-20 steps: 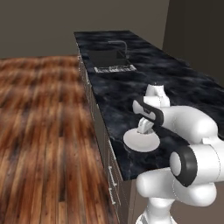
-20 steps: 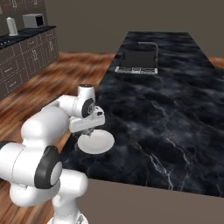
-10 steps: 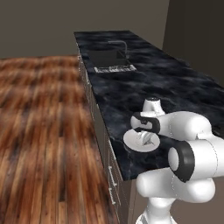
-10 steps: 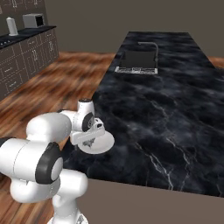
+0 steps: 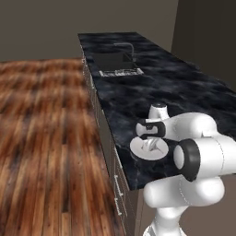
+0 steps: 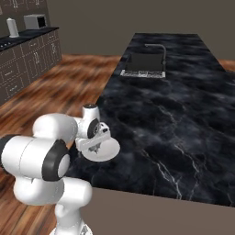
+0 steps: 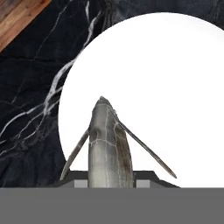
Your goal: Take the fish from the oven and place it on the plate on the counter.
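Gripper (image 5: 152, 146) clamped on fish (image 7: 107, 144), hovering over plate (image 7: 175, 87) near counter (image 6: 183, 114) front edge; fish long axis points down at plate

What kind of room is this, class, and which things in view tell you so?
Most likely a kitchen: a long black marble counter with an inset sink and faucet, cabinets bearing a microwave, and a white plate.

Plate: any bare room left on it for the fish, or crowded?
The plate is bare white all round the fish, which the gripper holds over it. The counter is bare from plate to sink. Only the plate's corner is tight, with the arm above it.
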Motion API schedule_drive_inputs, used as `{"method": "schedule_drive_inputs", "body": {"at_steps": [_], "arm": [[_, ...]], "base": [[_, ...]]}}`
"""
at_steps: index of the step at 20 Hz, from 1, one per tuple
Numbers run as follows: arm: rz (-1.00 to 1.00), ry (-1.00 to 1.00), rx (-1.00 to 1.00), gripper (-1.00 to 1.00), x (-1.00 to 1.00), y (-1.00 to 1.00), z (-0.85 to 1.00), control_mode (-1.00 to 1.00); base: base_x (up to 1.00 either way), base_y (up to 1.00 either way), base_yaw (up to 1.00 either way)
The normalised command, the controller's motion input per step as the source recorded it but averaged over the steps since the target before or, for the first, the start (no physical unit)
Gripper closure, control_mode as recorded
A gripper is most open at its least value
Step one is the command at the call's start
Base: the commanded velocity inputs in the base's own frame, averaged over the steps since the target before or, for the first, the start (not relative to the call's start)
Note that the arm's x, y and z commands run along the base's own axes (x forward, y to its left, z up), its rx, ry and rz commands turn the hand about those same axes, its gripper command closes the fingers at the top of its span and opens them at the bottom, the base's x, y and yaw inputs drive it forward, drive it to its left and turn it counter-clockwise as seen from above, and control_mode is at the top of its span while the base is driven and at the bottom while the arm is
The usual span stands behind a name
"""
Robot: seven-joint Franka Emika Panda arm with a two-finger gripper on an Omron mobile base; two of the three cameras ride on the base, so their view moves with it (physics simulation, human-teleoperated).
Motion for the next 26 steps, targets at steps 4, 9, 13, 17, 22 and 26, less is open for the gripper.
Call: {"method": "schedule_drive_inputs", "body": {"at_steps": [4,9,13,17,22,26], "arm": [[0.05,0.0,0.0,1.0,0.58,0.0,-0.06,-1.0],[0.04,0.02,0.0,1.0,0.28,0.0,-0.09,-1.0],[0.02,0.02,0.0,1.0,0.04,-0.06,-0.17,-1.0],[0.0,0.0,0.0,1.0,0.0,-0.07,-0.23,-1.0],[0.0,0.0,0.0,1.0,0.0,-0.03,-0.17,-1.0],[0.02,0.0,0.0,1.0,0.0,0.0,0.0,-1.0]], "base": [[0.0,0.0,0.0],[0.0,0.0,0.0],[0.0,0.0,0.0],[0.0,0.0,0.0],[0.0,0.0,0.0],[0.0,0.0,0.0]]}}
